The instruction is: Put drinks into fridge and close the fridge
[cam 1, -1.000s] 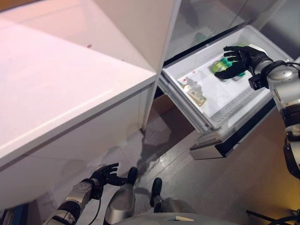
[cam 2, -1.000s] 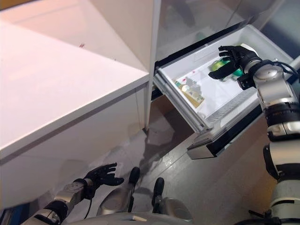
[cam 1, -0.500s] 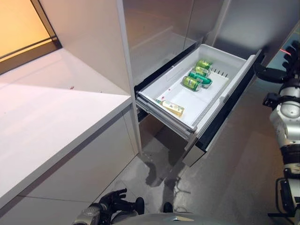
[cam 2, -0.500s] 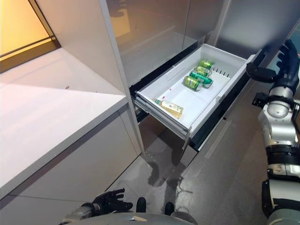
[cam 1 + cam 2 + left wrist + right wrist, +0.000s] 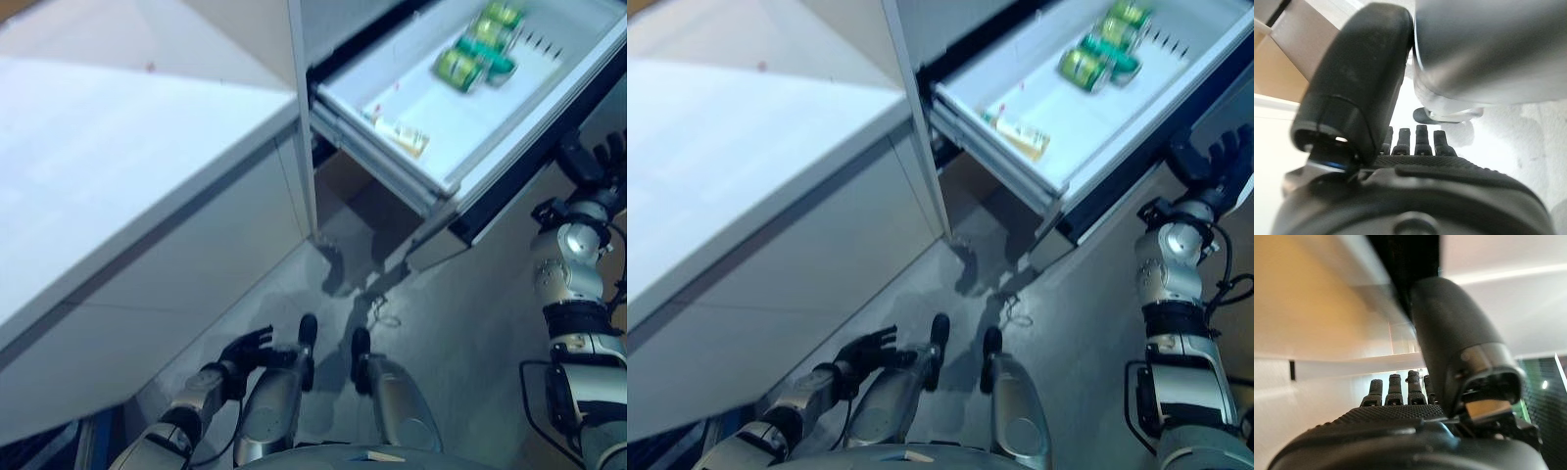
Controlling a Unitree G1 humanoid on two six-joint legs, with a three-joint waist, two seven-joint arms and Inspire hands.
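Note:
The fridge drawer (image 5: 490, 113) stands pulled out at the upper right. Several green cans (image 5: 458, 69) lie near its far end, and a small pale bottle (image 5: 400, 134) lies near its closer end. My right hand (image 5: 1213, 157) is outside the drawer, beside and below its dark front panel (image 5: 549, 137), holding nothing. Its fingers (image 5: 1400, 387) point straight toward the panel in the right wrist view, so the hand is open. My left hand (image 5: 245, 349) hangs low, with straight fingers (image 5: 1420, 142), empty and far from the fridge.
A white counter (image 5: 118, 166) with a plain cabinet face below fills the left side. A white upright panel (image 5: 302, 117) separates it from the fridge. Grey floor (image 5: 451, 313) lies under and in front of the drawer.
One second ago my right hand rested on a green can inside the drawer. It has come out and dropped beside the drawer's front. The camera has swung meanwhile.

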